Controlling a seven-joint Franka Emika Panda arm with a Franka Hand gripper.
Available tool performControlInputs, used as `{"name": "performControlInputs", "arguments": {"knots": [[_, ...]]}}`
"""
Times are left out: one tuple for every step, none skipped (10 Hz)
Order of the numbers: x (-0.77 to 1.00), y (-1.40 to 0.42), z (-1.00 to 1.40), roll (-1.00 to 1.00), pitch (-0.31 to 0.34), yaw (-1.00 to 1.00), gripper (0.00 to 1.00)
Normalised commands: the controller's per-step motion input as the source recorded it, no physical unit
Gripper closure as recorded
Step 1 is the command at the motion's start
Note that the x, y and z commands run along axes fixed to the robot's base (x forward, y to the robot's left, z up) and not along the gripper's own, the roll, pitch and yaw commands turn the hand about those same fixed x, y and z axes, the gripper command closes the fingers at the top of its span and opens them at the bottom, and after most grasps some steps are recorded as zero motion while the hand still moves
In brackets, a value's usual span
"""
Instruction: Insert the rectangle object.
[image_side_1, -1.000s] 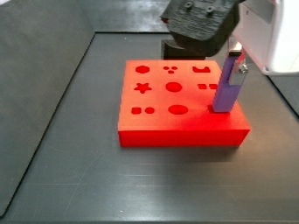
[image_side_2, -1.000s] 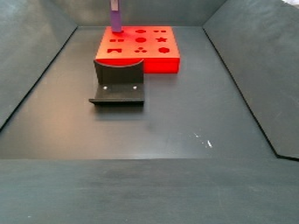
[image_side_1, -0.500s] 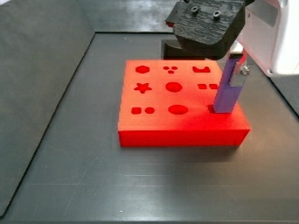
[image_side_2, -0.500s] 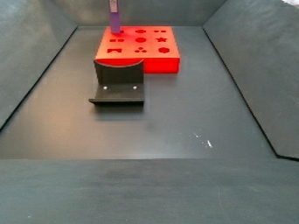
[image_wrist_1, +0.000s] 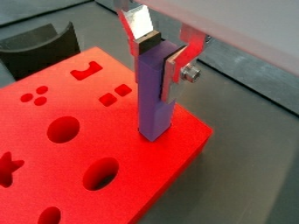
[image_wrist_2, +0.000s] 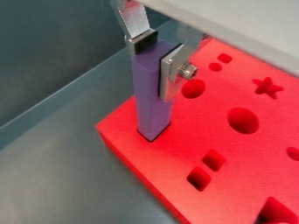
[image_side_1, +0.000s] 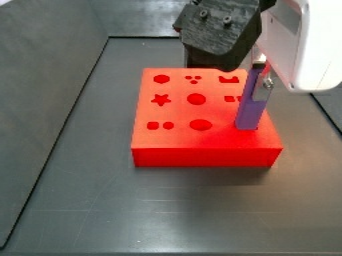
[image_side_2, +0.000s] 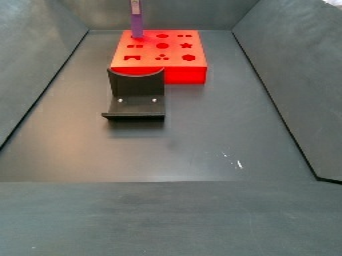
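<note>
The rectangle object is a purple bar standing upright, its lower end in the top of the red block near a corner. It shows the same in a wrist view and in both side views. My gripper is at the bar's upper end. One silver finger lies against each side of the bar, so it is shut on it. The gripper also shows in a wrist view and in a side view. The block has several shaped holes.
A dark grey curved holder stands on the floor right by the block, on the side away from the bar's corner; it also shows in a wrist view. Sloping grey walls enclose the dark floor.
The white arm has come further into the side view. The bar stays upright in the gripper but has shifted a little across the block and looks slightly lower.
</note>
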Motion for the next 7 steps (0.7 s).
{"name": "performControlInputs", "arguments": {"knots": [[0.35,-0.04,-0.82,0.00,0.200,0.00,1.00],[0.28,0.00,-0.91,0.00,0.166,-0.13,1.00],[0.24,0.00,-0.91,0.00,0.167,-0.17,1.00],[0.17,0.04,-0.78,0.03,0.207,-0.13,1.00],[0.09,0.01,-0.77,0.05,0.196,-0.12,1.00],[0.00,0.00,-0.13,0.07,0.097,-0.01,1.00],[0.00,0.00,0.00,0.00,0.000,0.00,1.00]]}}
